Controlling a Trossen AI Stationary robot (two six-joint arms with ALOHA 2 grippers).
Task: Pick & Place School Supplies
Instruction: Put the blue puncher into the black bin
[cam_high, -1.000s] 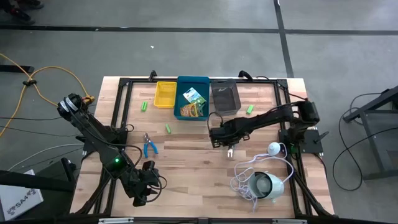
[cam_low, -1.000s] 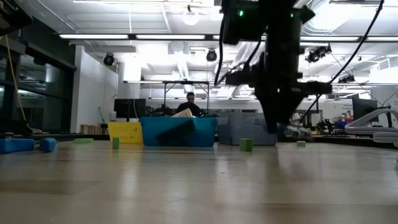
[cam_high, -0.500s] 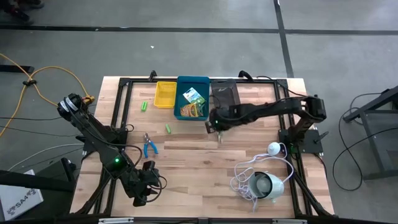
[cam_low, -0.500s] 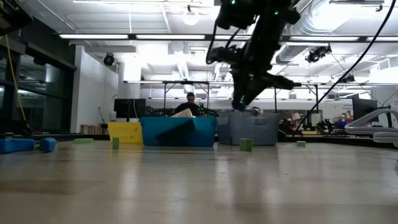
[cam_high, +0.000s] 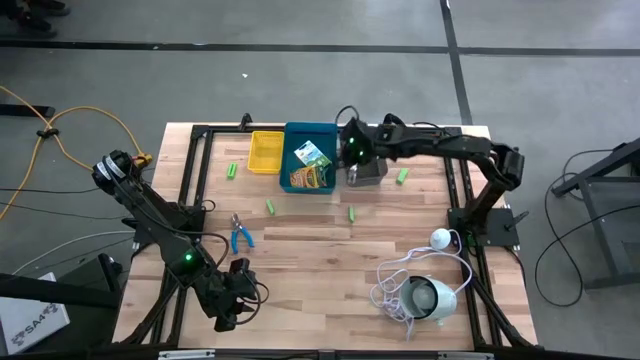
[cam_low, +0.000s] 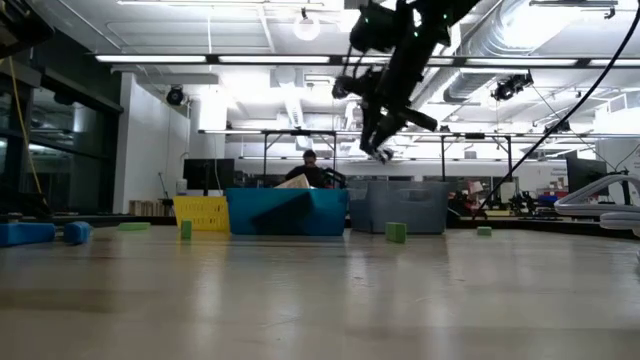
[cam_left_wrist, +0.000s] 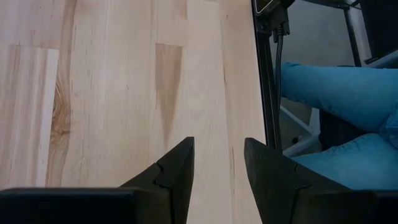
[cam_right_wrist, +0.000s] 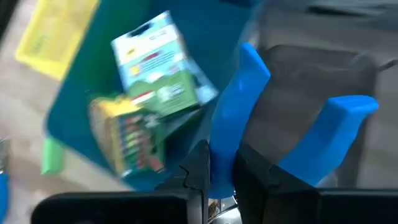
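1. Now the right tool (cam_right_wrist: 221, 177) is clenched on a pair of blue-handled pliers (cam_right_wrist: 249, 118), with one handle between its fingers, and it holds them in the air above the bins at the far side of the counter (cam_high: 300, 260).
2. I judge this to be the carrying step: the pliers hang about over the border between the blue bin (cam_high: 325, 135) and the grey bin (cam_high: 368, 172).
3. For the next move, the tool needs to stand well over the right bin, come lower, and let go; which bin is meant I cannot tell.
4. Both crayon boxes (cam_high: 312, 167) already lie in the blue bin; the yellow bin (cam_high: 265, 152) stands beside it.
5. Another pair of pliers (cam_high: 240, 234) and several green pieces (cam_high: 352, 213) lie on the counter.
6. Meanwhile the left tool (cam_left_wrist: 214, 171) waits released near the counter's near edge.
7. A white device with its cord (cam_high: 425, 295) lies well apart, so nothing is in the way.
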